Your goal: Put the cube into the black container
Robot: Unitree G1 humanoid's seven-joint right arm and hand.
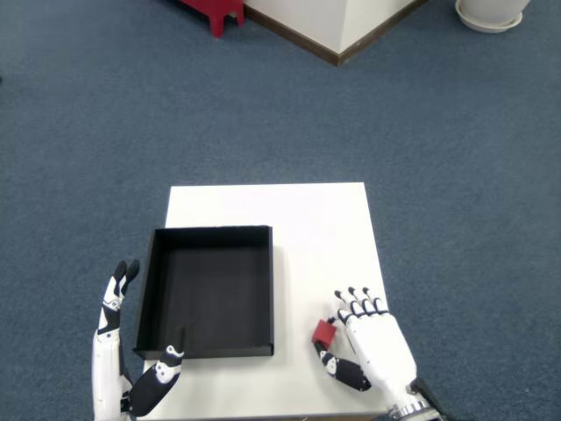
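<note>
A small red cube (pixel 323 331) lies on the white table (pixel 307 219), to the right of the black container (pixel 210 294). My right hand (pixel 375 346) rests beside it at the table's front right. The fingers (pixel 358 302) point away from me and are still stretched out. The cube sits in the crook between the index finger's side and the thumb (pixel 340 372). The cube is in plain view, and the thumb tip touches it. The container is an open, shallow square tray with nothing in it.
The left hand (pixel 118 351) hangs open at the container's front left corner. Blue carpet surrounds the table. A red stool (pixel 215 10), a wall corner (pixel 337 39) and a white pot base (pixel 489 13) stand far back.
</note>
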